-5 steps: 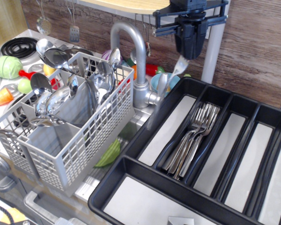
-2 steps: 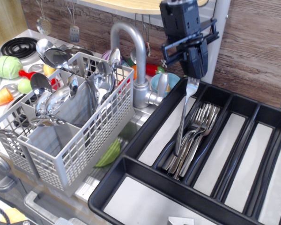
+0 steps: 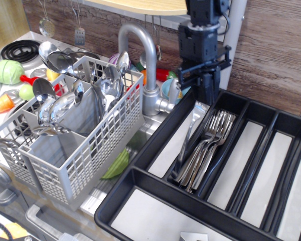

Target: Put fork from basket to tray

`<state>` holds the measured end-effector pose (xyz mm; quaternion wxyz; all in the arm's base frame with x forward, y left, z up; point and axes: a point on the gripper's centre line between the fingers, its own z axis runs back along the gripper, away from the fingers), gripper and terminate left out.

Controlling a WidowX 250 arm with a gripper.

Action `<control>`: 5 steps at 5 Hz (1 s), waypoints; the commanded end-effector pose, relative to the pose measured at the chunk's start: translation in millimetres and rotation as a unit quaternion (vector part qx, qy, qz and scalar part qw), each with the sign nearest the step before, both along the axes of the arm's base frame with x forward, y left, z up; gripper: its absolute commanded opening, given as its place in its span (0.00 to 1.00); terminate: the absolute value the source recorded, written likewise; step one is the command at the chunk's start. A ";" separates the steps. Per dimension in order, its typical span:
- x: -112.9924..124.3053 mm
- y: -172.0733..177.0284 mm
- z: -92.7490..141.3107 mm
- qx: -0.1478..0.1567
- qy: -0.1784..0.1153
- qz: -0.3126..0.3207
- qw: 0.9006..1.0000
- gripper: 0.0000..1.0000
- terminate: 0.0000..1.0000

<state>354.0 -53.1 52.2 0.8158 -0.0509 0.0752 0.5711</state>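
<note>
Over the far-left corner of the black cutlery tray [image 3: 155,188], the gripper [image 3: 202,98] hangs pointing down, and the fork [image 3: 191,131] sits right under it, tines up by the fingertips, handle slanting down into the compartment that already holds a pile of forks [image 3: 204,150]. Honestly can't tell if the fingers are pinching the tines or have just let go, the dark jaws blend together there. My read: this is the drop-off step, nearly done. Next move would be opening up (if it hasn't) and lifting straight up so nothing snags the tines or drags the fork back out.

The grey grid basket [image 3: 85,150] is off to the left, close beside the tray, stuffed with spoons [image 3: 57,108]. Between them there's a silver faucet [image 3: 145,65] over a sink. Setting looks like a toy kitchen: stove coil [image 3: 17,50] far left, plastic veggies [image 3: 9,71] scattered around, a brown wood-look wall [image 3: 276,45] behind, with utensils [image 3: 79,34] hanging on it.
</note>
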 end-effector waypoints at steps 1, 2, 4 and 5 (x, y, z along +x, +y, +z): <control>-4.2 0.2 -4.5 -0.011 -0.031 0.024 0.999 0.00 0.00; -6.9 -0.1 -18.2 -0.006 -0.058 0.043 0.997 0.00 0.00; -6.9 -0.1 -18.2 -0.006 -0.058 0.043 0.997 1.00 0.00; -6.9 -0.1 -18.2 -0.006 -0.058 0.043 0.997 1.00 0.00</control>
